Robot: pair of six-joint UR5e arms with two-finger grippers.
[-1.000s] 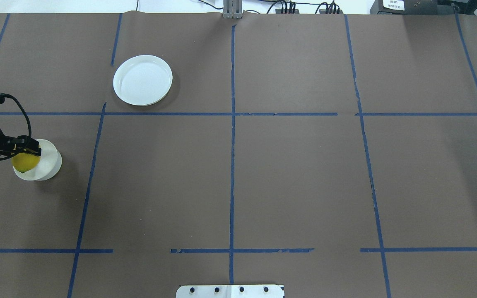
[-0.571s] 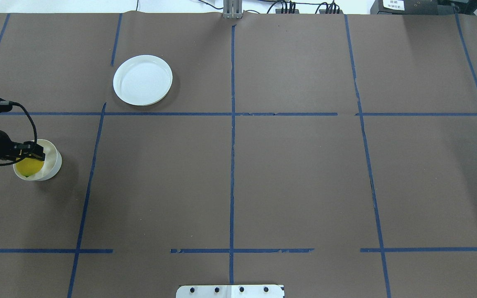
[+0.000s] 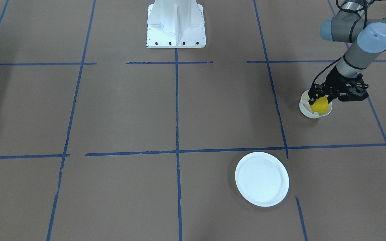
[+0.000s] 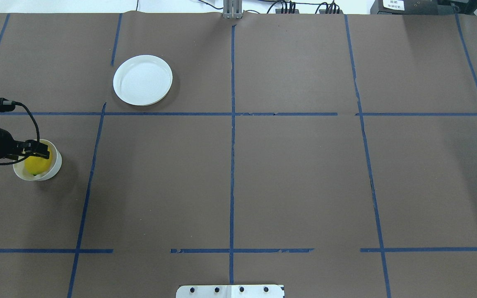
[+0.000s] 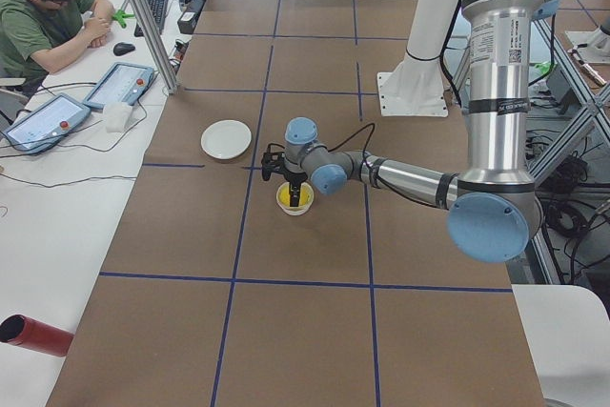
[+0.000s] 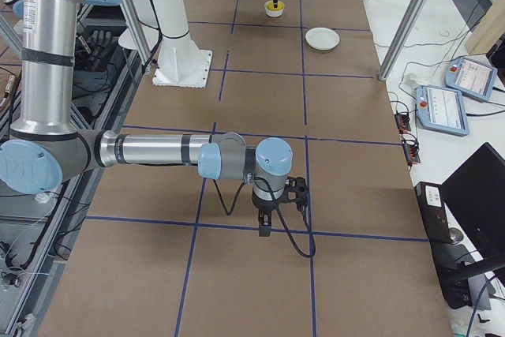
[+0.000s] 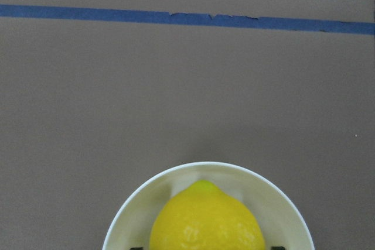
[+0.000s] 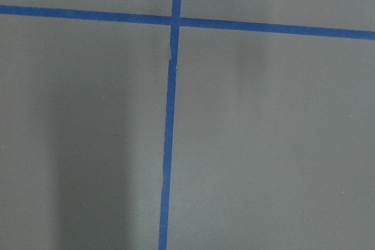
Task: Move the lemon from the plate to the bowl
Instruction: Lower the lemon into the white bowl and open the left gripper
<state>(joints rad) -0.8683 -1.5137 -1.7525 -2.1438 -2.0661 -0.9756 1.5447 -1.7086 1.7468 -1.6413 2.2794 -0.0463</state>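
The yellow lemon (image 4: pixel 35 164) sits low inside the small white bowl (image 4: pixel 56 164) at the table's left edge. My left gripper (image 4: pixel 39 155) reaches down into the bowl, and its fingers are opening at the lemon's sides. The left wrist view shows the lemon (image 7: pixel 205 222) in the bowl (image 7: pixel 284 212), with dark fingertips just at its flanks. The front view shows the same lemon (image 3: pixel 320 105), bowl (image 3: pixel 305 109) and gripper (image 3: pixel 321 99). The flat white plate (image 4: pixel 142 80) lies bare farther back. My right gripper (image 6: pixel 264 230) points down well above the table; I cannot tell whether it is open or shut.
Brown paper with blue tape lines covers the table. The robot's white base (image 3: pixel 176 25) stands at the middle of the near edge. An operator (image 5: pixel 48 16) sits beyond the far side with tablets.
My left gripper has moved a little to the right and lowered the lemon from above the bowl's rim down into the bowl.
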